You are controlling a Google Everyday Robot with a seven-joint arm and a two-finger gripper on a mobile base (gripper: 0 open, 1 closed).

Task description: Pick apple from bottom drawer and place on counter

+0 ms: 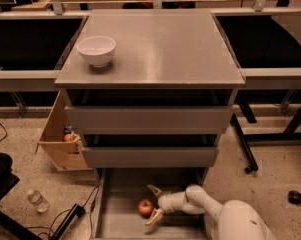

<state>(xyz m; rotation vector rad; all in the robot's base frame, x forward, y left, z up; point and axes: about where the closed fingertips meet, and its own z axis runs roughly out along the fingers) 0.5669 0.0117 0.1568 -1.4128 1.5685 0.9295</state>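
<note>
The apple (145,207) is small, round and red-orange, and lies on the grey floor of the pulled-out bottom drawer (121,223). My gripper (154,203) reaches into the drawer from the right on a white arm. It is open, with one tan finger behind the apple and one in front of it, and the apple sits at the mouth of the jaws. The counter (160,44) is the flat grey cabinet top above.
A white bowl (96,50) stands on the counter's left side. Two closed grey drawers (145,119) sit above the open one. A cardboard box (60,139) with a small orange item leans at the cabinet's left. A plastic bottle (37,200) and cables lie on the floor.
</note>
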